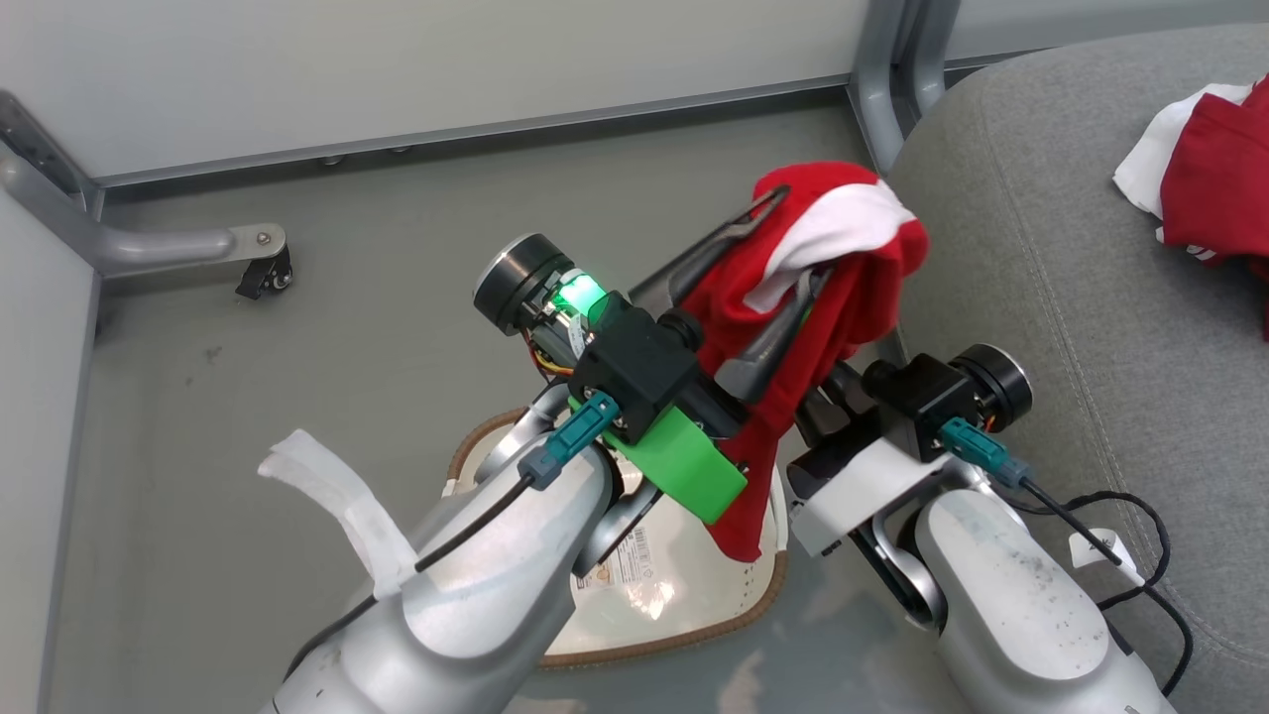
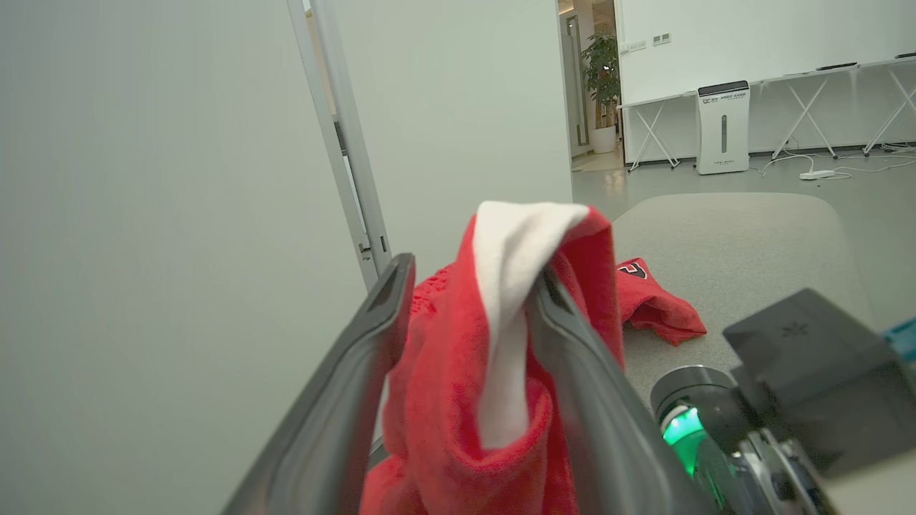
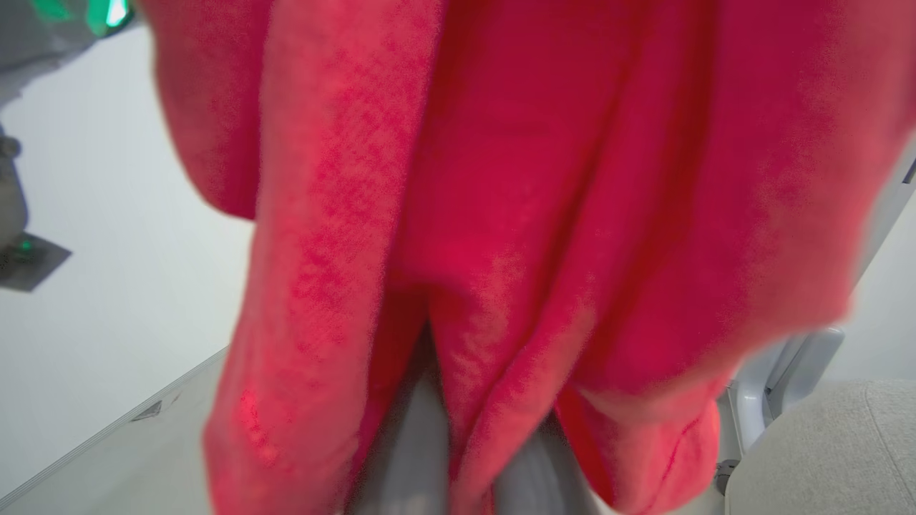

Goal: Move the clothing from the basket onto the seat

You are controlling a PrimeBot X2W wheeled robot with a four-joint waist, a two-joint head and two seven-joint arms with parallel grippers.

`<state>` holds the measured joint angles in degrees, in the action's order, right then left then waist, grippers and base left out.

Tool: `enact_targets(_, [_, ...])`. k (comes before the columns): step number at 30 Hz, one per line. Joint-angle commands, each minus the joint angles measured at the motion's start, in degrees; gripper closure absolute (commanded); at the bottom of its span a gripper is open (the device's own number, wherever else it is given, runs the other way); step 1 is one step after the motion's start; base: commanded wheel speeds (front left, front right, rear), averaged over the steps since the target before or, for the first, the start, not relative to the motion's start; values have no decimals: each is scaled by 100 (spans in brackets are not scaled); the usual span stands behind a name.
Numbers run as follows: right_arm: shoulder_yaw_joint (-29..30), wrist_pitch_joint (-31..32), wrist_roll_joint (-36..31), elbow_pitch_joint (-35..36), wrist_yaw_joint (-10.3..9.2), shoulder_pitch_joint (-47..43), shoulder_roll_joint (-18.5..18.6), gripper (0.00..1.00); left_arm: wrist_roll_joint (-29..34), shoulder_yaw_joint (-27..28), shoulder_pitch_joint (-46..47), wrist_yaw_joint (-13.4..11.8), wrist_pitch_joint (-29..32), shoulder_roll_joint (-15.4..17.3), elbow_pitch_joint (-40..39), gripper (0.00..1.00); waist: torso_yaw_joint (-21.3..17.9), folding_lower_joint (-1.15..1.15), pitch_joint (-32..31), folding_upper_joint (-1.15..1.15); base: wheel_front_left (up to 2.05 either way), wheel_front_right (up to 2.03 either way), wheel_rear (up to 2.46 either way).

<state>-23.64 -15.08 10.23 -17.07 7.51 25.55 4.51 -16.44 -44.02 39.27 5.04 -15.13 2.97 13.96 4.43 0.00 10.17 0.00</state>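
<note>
Red cloth hangs right against the lens on my right wrist, so close that its weave blurs. It is the garment (image 3: pixel 501 179), and my right claw (image 3: pixel 474 436) is clenched on a fold of it: the two fingers rise side by side with cloth pinched between them. My left claw (image 2: pixel 472 277) stands released, fingers spread apart, yet the garment is draped over one of them and sags through the gap, so it is not free of me on that side.

I judge the garment light, soft and quite limp. With no stiffness to keep a shape, it will slump wherever it is let go, and its loose weave looks apt to catch on a fingertip rather than slide off. The best hold, I think, is a bunched fold or the thicker white band, not a single thin layer.

It is bright red with a broad white panel folded across the top, just at my left fingertips, and a long red tail hanging down under both claws. Below that tail is the basket (image 1: pixel 684 595). The seat (image 1: pixel 1071 297) lies just beside my right claw, on its outer side. A second garment (image 1: pixel 1214 188), also red and white, lies on it well beyond both claws.
</note>
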Motion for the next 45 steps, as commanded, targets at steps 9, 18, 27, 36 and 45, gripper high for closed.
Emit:
enact_targets(9, [417, -13, -77, 93, -4, 0, 8, 100, 81, -85, -79, 24, -1, 0, 37, 0, -10, 0, 117, 0, 0, 0, 0])
enact_targets(18, [984, -13, -170, 207, -4, -106, -6, 100, 92, -171, -148, 32, -1, 9, 82, 0, -212, 0, 259, 0, 0, 0, 0])
enact_targets(27, [1341, -14, -216, 388, -4, -260, -63, 100, 136, -173, -205, 19, -1, 117, 178, 0, -779, 0, 440, 0, 0, 0, 0])
enact_targets(36, [1722, -13, -254, 614, -4, -494, -107, 100, 181, -126, -249, 1, -1, 241, 214, 0, -1433, 0, 655, 0, 0, 0, 0])
enact_targets(45, [2263, -13, -245, 880, -4, -971, -156, 100, 266, -72, -307, -14, -1, 369, 295, 0, -2077, 0, 825, 0, 0, 0, 0])
